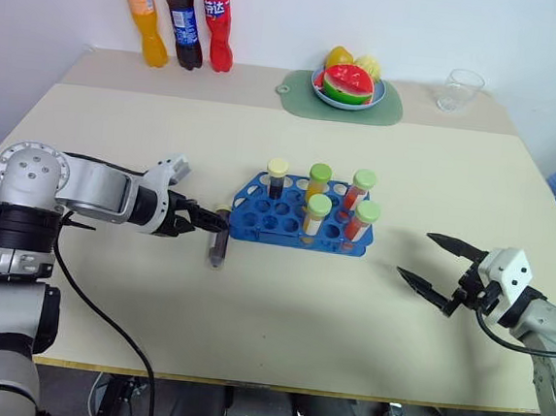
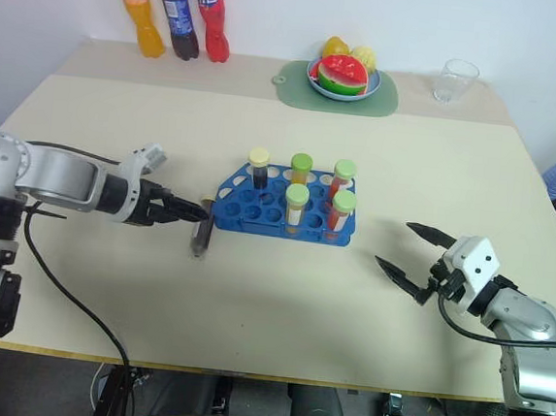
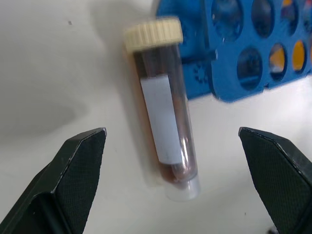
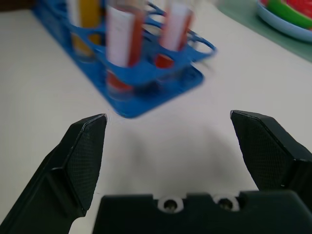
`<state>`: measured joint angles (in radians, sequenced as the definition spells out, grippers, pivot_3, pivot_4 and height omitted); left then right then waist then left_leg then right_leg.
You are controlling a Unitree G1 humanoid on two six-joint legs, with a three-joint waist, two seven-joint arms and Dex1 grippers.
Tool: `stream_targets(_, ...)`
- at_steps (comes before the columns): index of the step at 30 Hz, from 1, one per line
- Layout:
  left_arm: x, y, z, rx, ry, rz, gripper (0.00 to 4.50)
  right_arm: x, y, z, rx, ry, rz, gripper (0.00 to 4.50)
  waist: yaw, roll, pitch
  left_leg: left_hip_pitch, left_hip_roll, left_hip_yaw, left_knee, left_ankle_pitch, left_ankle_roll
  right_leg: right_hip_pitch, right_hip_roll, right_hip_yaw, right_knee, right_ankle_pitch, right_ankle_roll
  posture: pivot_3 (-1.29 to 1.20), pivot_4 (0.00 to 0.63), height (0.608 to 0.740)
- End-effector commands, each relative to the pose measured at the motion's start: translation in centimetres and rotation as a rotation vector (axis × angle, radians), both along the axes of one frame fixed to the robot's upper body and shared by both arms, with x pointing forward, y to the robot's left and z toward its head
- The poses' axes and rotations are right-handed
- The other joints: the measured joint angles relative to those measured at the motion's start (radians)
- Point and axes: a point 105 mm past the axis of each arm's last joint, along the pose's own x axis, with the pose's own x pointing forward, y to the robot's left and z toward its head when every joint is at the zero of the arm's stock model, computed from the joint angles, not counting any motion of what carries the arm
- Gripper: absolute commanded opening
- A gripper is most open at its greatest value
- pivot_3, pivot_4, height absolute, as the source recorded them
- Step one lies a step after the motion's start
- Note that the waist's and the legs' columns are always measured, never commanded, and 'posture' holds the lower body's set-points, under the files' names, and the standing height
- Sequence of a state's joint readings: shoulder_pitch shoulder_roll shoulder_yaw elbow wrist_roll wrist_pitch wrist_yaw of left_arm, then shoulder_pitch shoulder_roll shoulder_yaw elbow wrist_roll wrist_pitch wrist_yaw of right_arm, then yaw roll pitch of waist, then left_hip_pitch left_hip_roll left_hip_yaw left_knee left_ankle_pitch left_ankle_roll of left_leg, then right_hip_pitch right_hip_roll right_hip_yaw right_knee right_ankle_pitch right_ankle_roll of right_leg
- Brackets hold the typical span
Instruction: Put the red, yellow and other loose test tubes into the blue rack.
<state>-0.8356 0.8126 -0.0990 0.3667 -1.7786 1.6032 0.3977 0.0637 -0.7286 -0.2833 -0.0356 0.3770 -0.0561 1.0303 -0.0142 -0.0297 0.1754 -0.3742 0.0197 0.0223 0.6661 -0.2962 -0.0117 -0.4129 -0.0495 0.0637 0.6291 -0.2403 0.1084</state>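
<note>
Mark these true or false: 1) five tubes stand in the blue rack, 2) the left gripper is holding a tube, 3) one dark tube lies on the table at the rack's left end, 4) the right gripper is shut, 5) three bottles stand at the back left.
1) True: five capped tubes stand in the blue rack.
2) False: the left gripper is open, its fingers either side of the loose tube without closing on it.
3) True: the dark tube lies flat by the rack's left end.
4) False: the right gripper is open and empty.
5) True: three bottles stand there.
</note>
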Motion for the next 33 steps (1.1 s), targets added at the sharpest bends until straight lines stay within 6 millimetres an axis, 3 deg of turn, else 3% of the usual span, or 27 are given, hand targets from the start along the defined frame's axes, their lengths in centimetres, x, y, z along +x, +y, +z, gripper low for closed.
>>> stream_targets(1,-0.5,-0.2,1.0,-0.001,0.025,-0.03,4.49,-0.8,0.2,1.5,0.01,-0.019,0.101,4.5,0.0,0.0,0.0,0.0,0.0,0.0,0.0,0.0,0.0,0.0,0.0,0.0,0.0,0.0,0.0,0.0,0.15,0.74)
stream_targets(7,-1.2,0.2,1.0,0.038,0.096,-0.078,4.49,-1.7,1.0,1.5,0.002,-0.001,0.21,4.5,-0.001,0.0,0.0,0.0,-0.001,0.001,0.0,0.001,-0.001,0.0,0.001,0.0,0.0,-0.001,-0.002,0.0,0.15,0.74)
stream_targets(12,-0.2,0.4,0.3,0.106,0.158,-0.029,4.49,-1.3,2.2,1.2,0.016,-0.013,0.25,4.5,0.0,0.0,0.0,0.0,-0.002,0.002,0.0,0.001,-0.002,0.0,0.001,0.0,0.0,-0.002,-0.003,0.0,0.15,0.74)
stream_targets(30,3.6,-3.3,-1.6,0.251,0.267,0.125,4.49,-0.3,5.8,2.3,0.04,-0.075,0.375,4.5,0.025,0.001,0.0,0.001,-0.006,0.0,0.001,0.003,-0.004,0.005,-0.003,-0.002,-0.001,-0.002,0.001,0.0,0.15,0.74)
stream_targets(33,3.8,-3.2,-1.7,0.289,0.278,0.147,3.61,-0.2,5.8,2.2,0.042,-0.081,0.371,4.5,0.027,0.001,-0.001,0.001,-0.007,0.0,0.001,0.003,-0.005,0.005,-0.003,-0.002,-0.001,-0.002,0.001,0.0,0.15,0.74)
